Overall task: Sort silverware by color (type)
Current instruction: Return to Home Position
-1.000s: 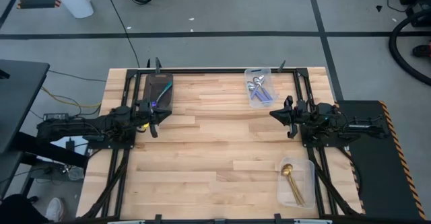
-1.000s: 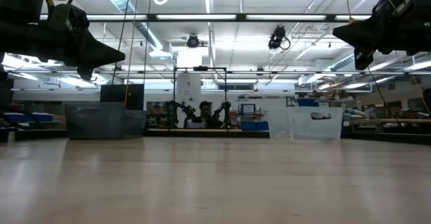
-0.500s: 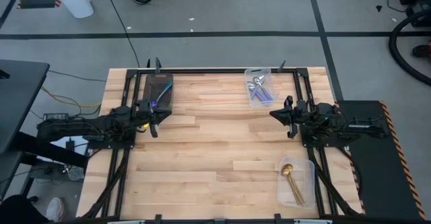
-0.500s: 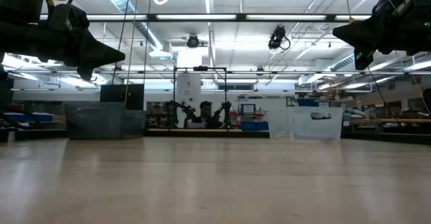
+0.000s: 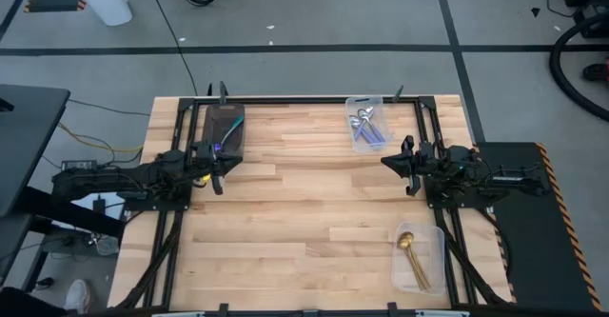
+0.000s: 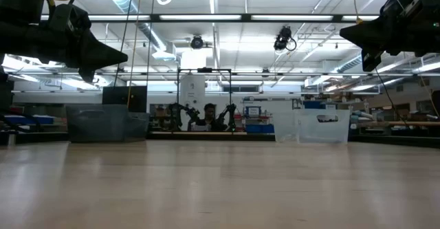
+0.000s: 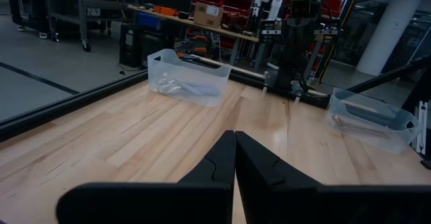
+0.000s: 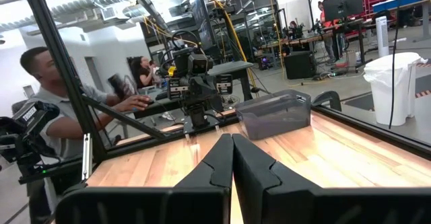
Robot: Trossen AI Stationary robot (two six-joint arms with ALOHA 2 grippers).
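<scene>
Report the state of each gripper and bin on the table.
Left gripper: jaws shut, empty.
Right gripper: jaws shut, empty.
Far clear bin: holds bluish-handled spoons.
Near clear bin: holds gold spoons.
Dark tray: contents unclear.

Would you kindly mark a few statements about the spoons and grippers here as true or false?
1. Gold spoons lie in a clear bin on the right arm's side. True.
2. The left gripper holds a spoon. False: it is shut on nothing.
3. The right gripper is shut. True.
4. The dark tray stands on the right arm's side. False: it stands on the left arm's side.
</scene>
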